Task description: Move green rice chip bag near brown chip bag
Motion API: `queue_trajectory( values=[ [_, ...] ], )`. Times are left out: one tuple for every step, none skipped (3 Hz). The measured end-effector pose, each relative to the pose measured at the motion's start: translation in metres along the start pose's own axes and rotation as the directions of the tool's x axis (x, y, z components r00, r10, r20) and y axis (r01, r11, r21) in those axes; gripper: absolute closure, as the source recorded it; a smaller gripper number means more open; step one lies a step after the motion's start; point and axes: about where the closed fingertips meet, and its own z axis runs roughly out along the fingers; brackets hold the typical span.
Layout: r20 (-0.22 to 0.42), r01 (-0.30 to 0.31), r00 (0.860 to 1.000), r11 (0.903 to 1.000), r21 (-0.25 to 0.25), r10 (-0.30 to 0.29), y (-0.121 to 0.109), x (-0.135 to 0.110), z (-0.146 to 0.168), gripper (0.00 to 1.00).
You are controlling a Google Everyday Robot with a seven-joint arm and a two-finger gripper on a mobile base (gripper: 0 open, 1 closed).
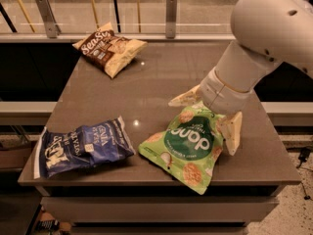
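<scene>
The green rice chip bag (pixel 188 145) lies flat near the table's front right edge, its lower corner hanging over the edge. My gripper (pixel 208 116) is open and low over the bag's top right end. One cream finger (pixel 185 98) is just beyond the bag's far end and the other finger (pixel 231 131) is at its right side. The fingers straddle the bag without closing on it. The brown chip bag (pixel 109 49) lies at the table's far left corner, well away from the green bag.
A dark blue chip bag (pixel 80 146) lies at the front left of the brown table (pixel 146 87). A metal railing with posts (pixel 170 13) runs behind the table. My white arm (pixel 269 33) comes in from the upper right.
</scene>
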Motion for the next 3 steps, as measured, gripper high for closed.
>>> queue_trajectory(
  values=[
    [0.07,0.039,0.997,0.999,-0.021,-0.038,-0.0093,-0.0128,0.0275,0.0],
    [0.069,0.04,0.997,0.999,-0.021,-0.038,-0.0094,-0.0132,0.0274,0.17],
    [0.067,0.042,0.997,0.9989,-0.02,-0.04,-0.0098,-0.014,0.0273,0.41]
  ],
)
